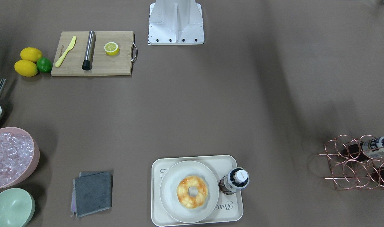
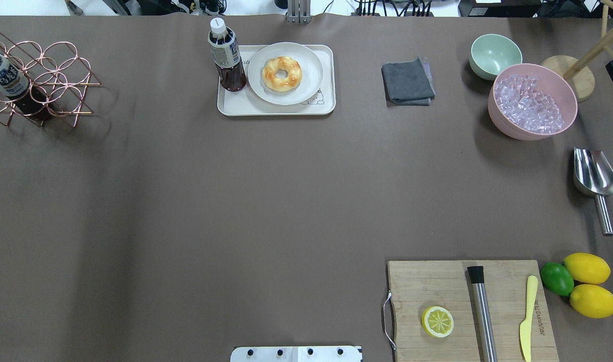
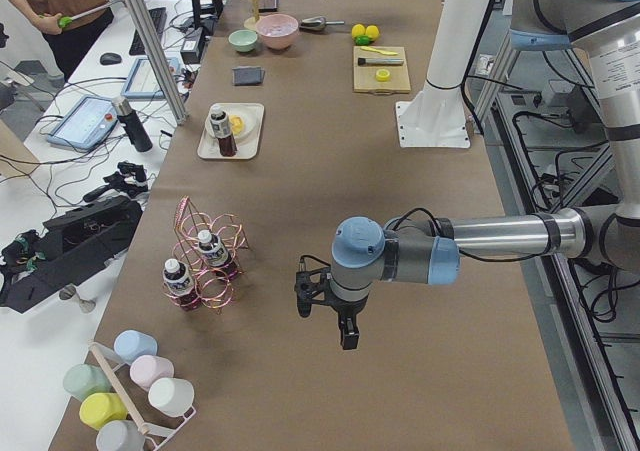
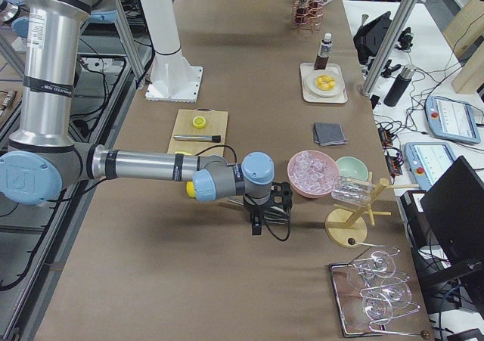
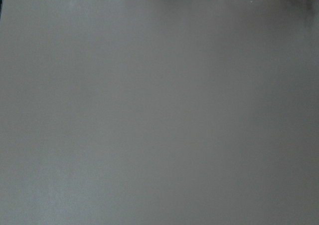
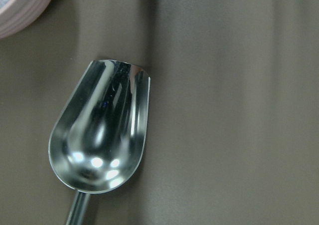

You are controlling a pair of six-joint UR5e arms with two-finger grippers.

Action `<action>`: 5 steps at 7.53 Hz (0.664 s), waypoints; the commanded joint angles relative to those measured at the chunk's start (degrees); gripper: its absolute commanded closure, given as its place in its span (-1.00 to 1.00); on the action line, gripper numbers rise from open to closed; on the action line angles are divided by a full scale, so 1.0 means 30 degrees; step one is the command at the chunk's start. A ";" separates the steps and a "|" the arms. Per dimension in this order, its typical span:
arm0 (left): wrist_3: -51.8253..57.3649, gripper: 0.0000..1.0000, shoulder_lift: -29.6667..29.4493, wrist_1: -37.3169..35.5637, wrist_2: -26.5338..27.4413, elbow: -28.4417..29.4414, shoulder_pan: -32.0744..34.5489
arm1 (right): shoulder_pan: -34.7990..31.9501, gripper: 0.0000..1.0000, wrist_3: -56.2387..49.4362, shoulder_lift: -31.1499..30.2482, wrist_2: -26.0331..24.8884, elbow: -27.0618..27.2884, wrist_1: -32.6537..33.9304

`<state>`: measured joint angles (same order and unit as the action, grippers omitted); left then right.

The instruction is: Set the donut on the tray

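Note:
The golden-yellow donut lies on a round off-white plate, and the plate sits on the cream-white rabbit tray. The donut and the tray also show at the table's far edge in the overhead view. My left gripper hangs over bare table far from the tray, and I cannot tell whether it is open or shut. My right gripper hangs near the pink bowl, and I cannot tell its state. Neither gripper shows in the overhead or front views.
A dark drink bottle stands on the tray beside the plate. Also on the table are a grey cloth, a pink bowl of ice, a green bowl, a metal scoop, a cutting board with a half lemon, and a copper bottle rack.

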<state>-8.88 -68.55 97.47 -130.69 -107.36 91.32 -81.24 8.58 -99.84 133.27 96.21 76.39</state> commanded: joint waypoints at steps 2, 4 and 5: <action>0.0000 -0.96 -0.0029 -0.0028 0.0000 -0.0016 -0.0029 | -0.1191 -1.00 -0.2273 0.0235 0.0019 -0.0108 0.1813; 0.0000 -0.96 -0.0030 -0.0319 0.0000 -0.0132 -0.0029 | -0.1251 -1.00 -0.2244 0.0234 -0.0039 -0.0107 0.1813; 0.0000 -0.96 -0.0030 -0.0349 -0.0029 -0.0104 -0.0029 | -0.1251 -1.00 -0.2244 0.0234 -0.0011 -0.0078 0.1813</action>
<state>-8.88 -68.66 96.76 -130.70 -107.61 91.23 -84.92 1.88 -99.10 133.22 95.91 81.79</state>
